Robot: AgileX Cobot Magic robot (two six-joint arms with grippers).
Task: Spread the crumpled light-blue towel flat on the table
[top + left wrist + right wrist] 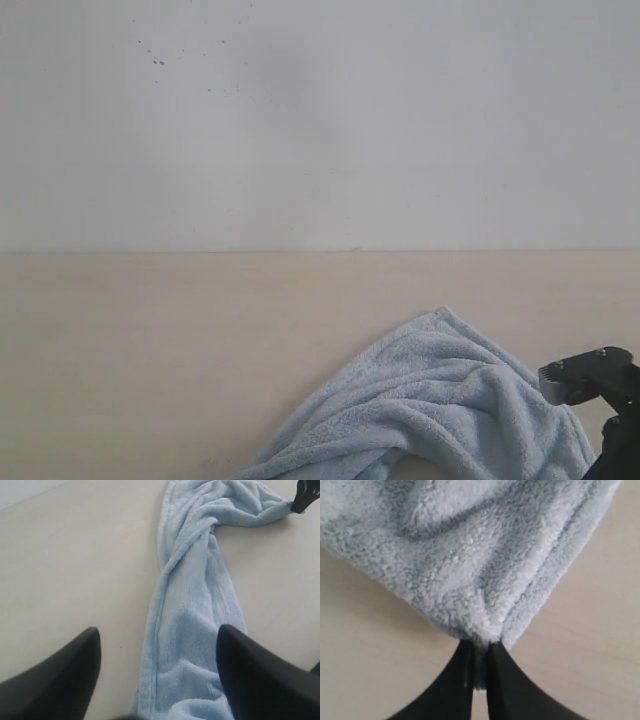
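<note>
Smooth beige matte tabletop [150, 350]
One crumpled light-blue fluffy terry-cloth towel [440, 400] lies on it, twisted in folds.

No readable text, label or number anywhere.

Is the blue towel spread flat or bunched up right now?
Bunched up. The towel lies in deep folds on the table, twisted narrow along its middle, with one corner pinched in the right gripper.

Exterior faces the wall [320, 120] frontally; 2 wrist views, seemingly angled down, share the towel [195, 605].
</note>
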